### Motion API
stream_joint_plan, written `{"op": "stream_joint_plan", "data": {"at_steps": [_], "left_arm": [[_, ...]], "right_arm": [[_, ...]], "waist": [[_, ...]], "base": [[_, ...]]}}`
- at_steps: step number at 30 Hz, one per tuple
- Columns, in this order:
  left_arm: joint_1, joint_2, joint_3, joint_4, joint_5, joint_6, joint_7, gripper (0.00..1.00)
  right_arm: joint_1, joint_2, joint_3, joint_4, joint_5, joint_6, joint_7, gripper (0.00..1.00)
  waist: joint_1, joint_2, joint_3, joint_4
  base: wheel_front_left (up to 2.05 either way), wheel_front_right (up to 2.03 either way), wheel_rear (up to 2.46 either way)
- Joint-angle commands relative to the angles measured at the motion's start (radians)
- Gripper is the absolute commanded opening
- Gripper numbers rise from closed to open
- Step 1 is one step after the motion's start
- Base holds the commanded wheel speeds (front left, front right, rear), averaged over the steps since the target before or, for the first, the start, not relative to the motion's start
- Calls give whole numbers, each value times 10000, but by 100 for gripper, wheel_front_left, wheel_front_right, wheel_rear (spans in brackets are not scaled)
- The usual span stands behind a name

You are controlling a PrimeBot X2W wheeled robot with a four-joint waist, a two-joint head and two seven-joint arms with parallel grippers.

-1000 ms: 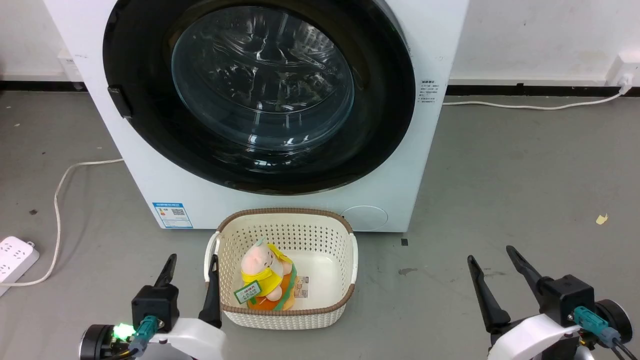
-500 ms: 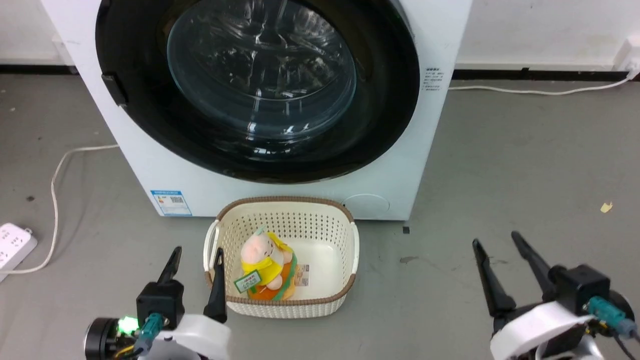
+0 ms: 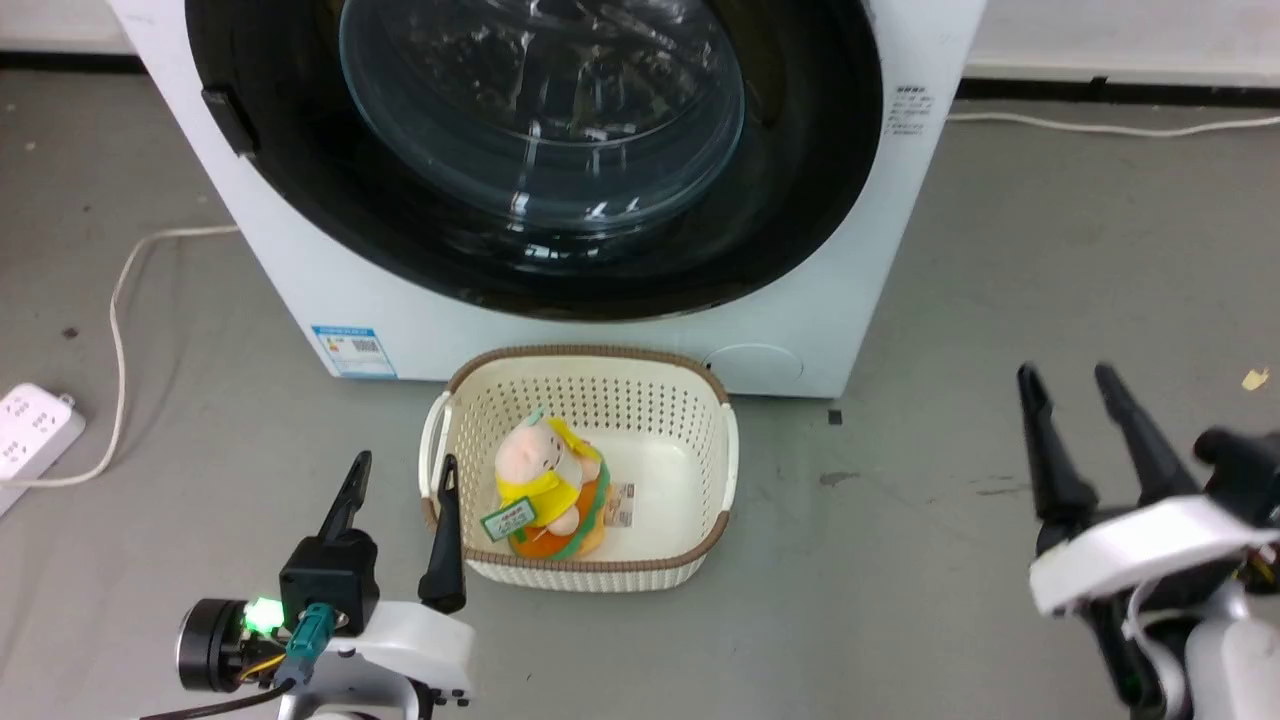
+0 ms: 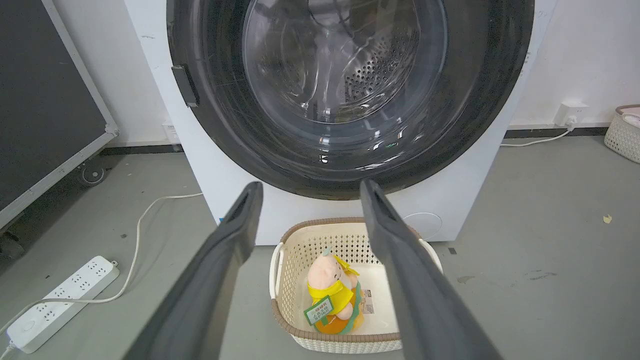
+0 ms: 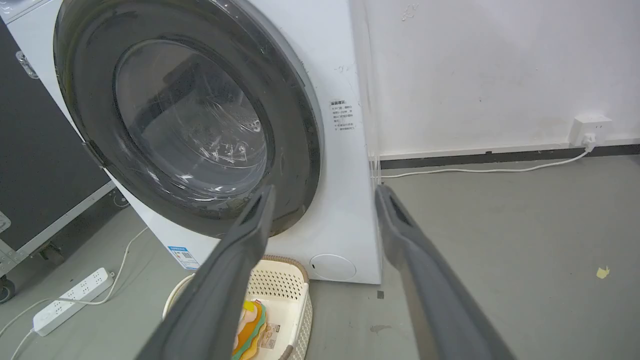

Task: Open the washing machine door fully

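Two dark-fingered grippers, left gripper [image 3: 405,460] and right gripper [image 3: 1065,372], are held open and empty, apart from the shut round black-rimmed glass door [image 3: 800,200] on the white washing machine [image 3: 360,300], and the cream perforated basket [image 3: 600,578] below could be knocked by a low reach.

basket [image 3: 600,425]: on floor [image 3: 1010,300] | plush toy [image 3: 545,480]: inside basket | power strip [image 3: 30,430]: floor, left

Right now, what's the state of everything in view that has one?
Large round black-rimmed glass washing machine door: shut, flush with the white front-loading washer.
Small round white flap: shut.
Left claw: open, empty.
Right claw: open, empty.
Cream perforated plastic basket: upright.
Pink and yellow plush toy: lying in the basket.
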Motion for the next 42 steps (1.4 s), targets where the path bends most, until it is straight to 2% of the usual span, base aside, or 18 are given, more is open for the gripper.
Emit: {"op": "stream_joint_plan", "data": {"at_steps": [1,5,19,20,21,22,32,42], "left_arm": [[-197,54,-76,-74,21,66,-102,100],[-372,62,-169,-143,1,140,-206,100],[-889,62,-457,-247,-70,295,-478,100],[-925,61,-471,-257,-78,311,-499,100],[-961,61,-489,-266,-86,324,-520,100],[-997,60,-510,-274,-92,335,-541,100],[-1321,45,-758,-338,-132,464,-749,100],[-1627,31,-999,-372,-180,589,-958,100]], "right_arm": [[-360,-69,-90,49,288,4,81,100],[-1111,4,-406,285,958,5,456,100],[-3523,174,-1330,1517,2007,5,1270,100],[-3727,180,-1406,1632,2059,6,1329,55],[-3935,185,-1486,1744,2114,6,1385,5],[-4147,191,-1581,1863,2197,6,1442,0],[-6438,217,-2665,3695,2730,6,2256,0],[-8681,-36,-3615,5819,2650,7,3418,0]], "waist": [[-1,0,122,58],[-1,0,440,155],[-1,0,1315,537],[-1,0,1380,570],[-1,0,1447,604],[-1,0,1510,640],[-1,0,2152,990],[-1,0,2764,1340]], "base": [[0,0,0],[0,0,0],[0,0,0],[0,0,0],[0,0,0],[0,0,0],[0,0,0],[0,0,0]]}}
